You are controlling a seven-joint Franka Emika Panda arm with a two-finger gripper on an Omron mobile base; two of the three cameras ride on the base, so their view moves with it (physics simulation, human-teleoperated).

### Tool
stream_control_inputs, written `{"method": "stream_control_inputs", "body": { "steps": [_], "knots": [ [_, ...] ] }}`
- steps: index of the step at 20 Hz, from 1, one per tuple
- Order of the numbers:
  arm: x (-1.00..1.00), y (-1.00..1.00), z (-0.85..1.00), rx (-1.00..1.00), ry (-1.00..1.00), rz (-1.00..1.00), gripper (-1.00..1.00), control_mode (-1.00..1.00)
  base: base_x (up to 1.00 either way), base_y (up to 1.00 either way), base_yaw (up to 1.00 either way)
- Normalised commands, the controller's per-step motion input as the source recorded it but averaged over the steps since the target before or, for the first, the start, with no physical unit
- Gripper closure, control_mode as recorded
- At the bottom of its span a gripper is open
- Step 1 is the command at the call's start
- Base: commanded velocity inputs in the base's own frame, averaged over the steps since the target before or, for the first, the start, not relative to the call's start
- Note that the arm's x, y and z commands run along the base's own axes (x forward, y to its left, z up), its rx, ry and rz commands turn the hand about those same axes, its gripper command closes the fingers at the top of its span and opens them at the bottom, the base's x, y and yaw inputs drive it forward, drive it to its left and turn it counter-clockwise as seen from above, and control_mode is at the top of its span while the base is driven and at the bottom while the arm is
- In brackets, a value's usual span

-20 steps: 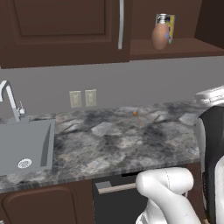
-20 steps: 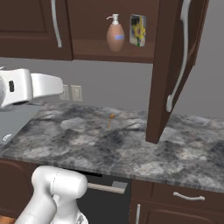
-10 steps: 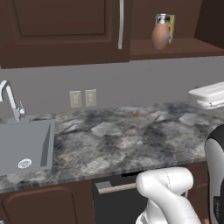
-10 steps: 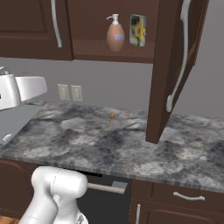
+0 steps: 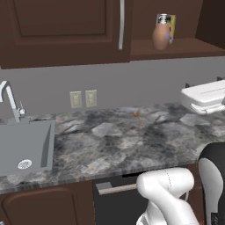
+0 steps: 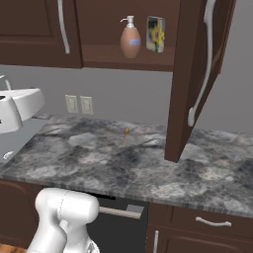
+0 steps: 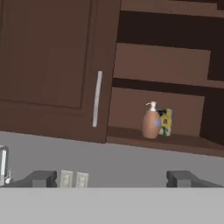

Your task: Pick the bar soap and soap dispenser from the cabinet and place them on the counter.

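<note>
Hand view has the fingers [image 7: 112,179] spread wide, empty, arm swung further aside, soap dispenser [image 7: 151,121] unmoved on the cabinet [image 7: 57,65] shelf.

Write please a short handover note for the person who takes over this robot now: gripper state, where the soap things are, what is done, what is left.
Gripper: open, empty, facing the dark brown wall cabinet.
Brown pear-shaped soap dispenser: upright on the cabinet shelf, beside a yellow-and-blue box.
Bar soap: that yellow-and-blue box, still on the cabinet shelf.
Done: nothing placed yet.
Left: fetch the bar soap and the dispenser, set them on the counter.
</note>
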Motion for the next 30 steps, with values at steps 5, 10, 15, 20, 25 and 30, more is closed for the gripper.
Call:
{"method": "stream_control_inputs", "body": {
  "steps": [5, 10, 15, 20, 25, 30],
  "knots": [
    [0.05, 0.30, 0.42, 0.05, -0.07, 0.00, -1.00, -1.00, 0.00, 0.00, 0.00],
    [0.26, 0.14, 0.25, 0.05, 0.00, 0.00, -1.00, -1.00, 0.00, 0.00, 0.00],
    [0.27, 0.10, 0.01, 0.05, -0.01, 0.05, -1.00, -1.00, 0.00, 0.00, 0.00],
    [0.04, 0.09, 0.05, 0.00, -0.16, 0.09, -1.00, -1.00, 0.00, 0.00, 0.00],
    [0.18, 0.11, 0.09, 0.00, -0.10, 0.01, -1.00, -1.00, 0.00, 0.00, 0.00],
    [0.39, 0.16, 0.09, 0.00, 0.00, -0.05, -1.00, -1.00, 0.00, 0.00, 0.00]
  ]
}}
